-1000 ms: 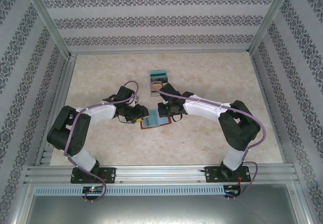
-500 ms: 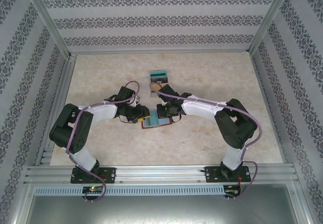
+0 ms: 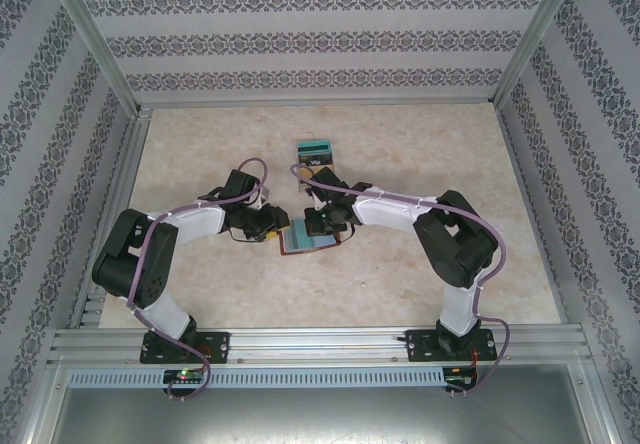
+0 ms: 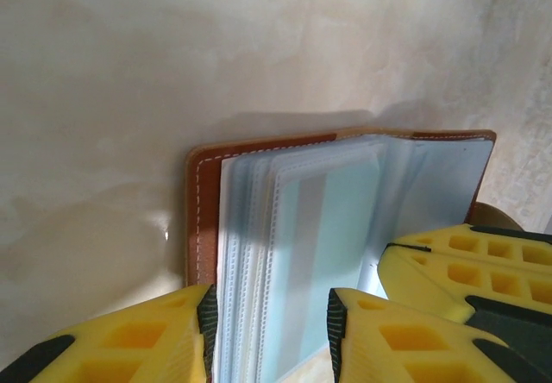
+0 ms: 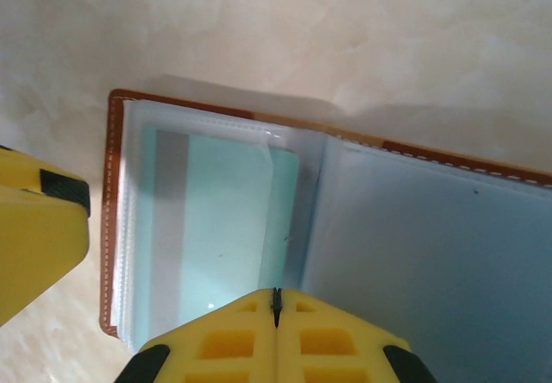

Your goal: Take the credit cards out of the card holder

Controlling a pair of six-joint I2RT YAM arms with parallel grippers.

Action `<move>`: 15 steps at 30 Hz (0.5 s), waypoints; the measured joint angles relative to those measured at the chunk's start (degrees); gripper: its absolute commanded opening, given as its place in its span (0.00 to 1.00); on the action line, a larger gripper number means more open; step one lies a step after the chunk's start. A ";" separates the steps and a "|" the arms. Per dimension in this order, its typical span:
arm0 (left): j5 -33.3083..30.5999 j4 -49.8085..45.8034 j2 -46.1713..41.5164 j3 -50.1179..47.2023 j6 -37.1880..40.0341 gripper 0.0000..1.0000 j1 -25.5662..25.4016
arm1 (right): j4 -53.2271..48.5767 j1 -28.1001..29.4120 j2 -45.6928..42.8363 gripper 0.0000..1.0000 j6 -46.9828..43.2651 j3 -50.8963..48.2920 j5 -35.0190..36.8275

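We see the card holder (image 3: 303,238) open flat mid-table (image 3: 420,144), btw both arms. Our left gripper (image 4: 269,335) is spread, fingers either side of the sleeve pages (image 4: 250,228). The right gripper (image 5: 276,304) is pressed together at the edge of a pale teal card (image 5: 226,219) in its sleeve; can't tell if it's pinching it.

A pale beige, marble-patterned table top (image 3: 430,154) lies inside an enclosure. Its walls (image 3: 320,24) are papered in white with bands of dark grey floral ornament. Bare aluminium frame posts (image 3: 95,39) slant up at the corners. A grooved aluminium rail (image 3: 320,342) runs along the near edge, with a perforated grey strip (image 3: 320,377) just below it.
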 measured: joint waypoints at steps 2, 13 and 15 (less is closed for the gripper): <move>0.00 0.00 0.00 -0.09 0.00 0.41 0.00 | 0.00 0.00 0.17 0.02 0.00 0.00 -0.24; 0.28 0.04 0.00 -0.09 -0.02 0.42 0.00 | -0.37 0.02 1.44 0.02 -0.85 0.83 -1.03; 0.66 0.07 0.00 -0.09 -0.02 0.42 0.00 | -0.52 0.11 2.08 0.02 -0.96 1.16 -1.03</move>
